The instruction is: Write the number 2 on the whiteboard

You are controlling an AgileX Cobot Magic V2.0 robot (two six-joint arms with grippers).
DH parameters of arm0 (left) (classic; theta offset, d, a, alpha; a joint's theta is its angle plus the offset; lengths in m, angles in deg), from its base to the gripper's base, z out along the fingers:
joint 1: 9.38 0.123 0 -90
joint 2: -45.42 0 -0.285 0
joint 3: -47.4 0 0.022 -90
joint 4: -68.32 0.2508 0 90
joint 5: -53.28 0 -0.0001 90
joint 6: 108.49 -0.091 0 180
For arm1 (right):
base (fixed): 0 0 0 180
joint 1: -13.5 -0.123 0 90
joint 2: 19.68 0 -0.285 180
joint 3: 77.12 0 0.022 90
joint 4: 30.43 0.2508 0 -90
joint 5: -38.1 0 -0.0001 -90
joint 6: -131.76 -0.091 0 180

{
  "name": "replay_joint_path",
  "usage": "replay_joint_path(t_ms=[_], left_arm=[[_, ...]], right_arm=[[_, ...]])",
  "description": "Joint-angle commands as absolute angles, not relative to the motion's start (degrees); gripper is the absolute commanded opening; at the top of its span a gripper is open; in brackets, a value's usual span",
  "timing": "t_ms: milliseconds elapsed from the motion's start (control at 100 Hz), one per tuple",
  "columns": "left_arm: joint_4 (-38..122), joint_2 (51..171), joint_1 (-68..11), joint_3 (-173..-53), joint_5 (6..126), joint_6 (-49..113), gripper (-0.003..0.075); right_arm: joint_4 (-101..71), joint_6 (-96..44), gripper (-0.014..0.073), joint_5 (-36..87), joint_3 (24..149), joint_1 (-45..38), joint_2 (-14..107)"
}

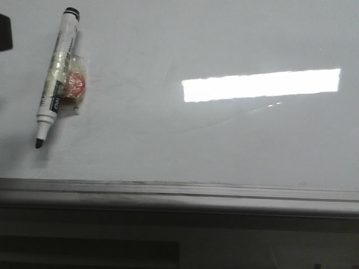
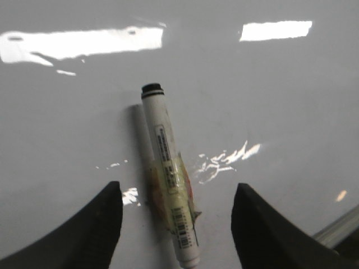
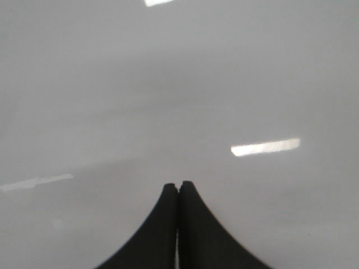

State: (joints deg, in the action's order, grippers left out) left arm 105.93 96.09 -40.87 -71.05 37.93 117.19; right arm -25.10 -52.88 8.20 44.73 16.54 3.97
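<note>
The whiteboard (image 1: pixel 224 145) fills the front view, pale and glossy, with a bright rectangular light reflection. No drawn number 2 shows on it. A white marker (image 1: pixel 56 78) with a black end and an uncapped black tip lies on the board at the left, with yellowish tape and a red-orange piece around its middle. In the left wrist view the marker (image 2: pixel 168 168) lies between the open fingers of my left gripper (image 2: pixel 176 193), apart from both. My right gripper (image 3: pixel 179 185) is shut and empty above bare whiteboard (image 3: pixel 168 84).
The board's grey metal frame edge (image 1: pixel 179 193) runs along the front, with a darker ledge below it. A dark object (image 1: pixel 4 33) shows at the far left edge of the front view. A strip of frame (image 2: pixel 339 230) shows beside the left gripper.
</note>
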Motion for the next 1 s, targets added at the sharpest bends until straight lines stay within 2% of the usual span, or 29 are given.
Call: replay_joint_path(t_ms=[0,220,400,790,840,880,980,990], left_arm=[[104.0,96.9,-44.7,-74.4,38.8,118.3,0.0387],[100.2,98.7,-51.1,-77.0,49.4,118.3,0.0383],[97.3,102.6,-51.6,-78.6,50.1,118.3,0.0303],[96.8,112.4,-51.6,-81.5,51.0,118.3,0.0300],[96.7,113.3,-51.6,-82.0,51.1,118.3,0.0270],[96.7,114.0,-51.6,-82.2,51.1,118.3,0.0214],[96.7,114.5,-51.6,-82.3,50.6,118.3,0.0015],[96.7,114.5,-51.6,-82.3,50.6,118.3,-0.0022]], right_arm=[[-25.0,-52.1,-0.0069,13.1,46.6,16.4,5.0],[-24.9,-52.1,-0.0069,14.4,46.6,16.4,5.0],[-24.5,-52.1,-0.0069,15.2,46.6,16.4,5.0],[-22.7,-52.1,-0.0069,15.2,46.6,16.4,5.0],[-22.7,-52.1,-0.0069,15.0,46.6,16.4,5.0],[-22.7,-52.1,-0.0069,14.9,46.6,16.4,5.0],[-22.7,-52.1,-0.0069,13.9,46.6,16.4,5.0],[-22.7,-52.1,-0.0069,13.7,46.6,16.4,5.0]])
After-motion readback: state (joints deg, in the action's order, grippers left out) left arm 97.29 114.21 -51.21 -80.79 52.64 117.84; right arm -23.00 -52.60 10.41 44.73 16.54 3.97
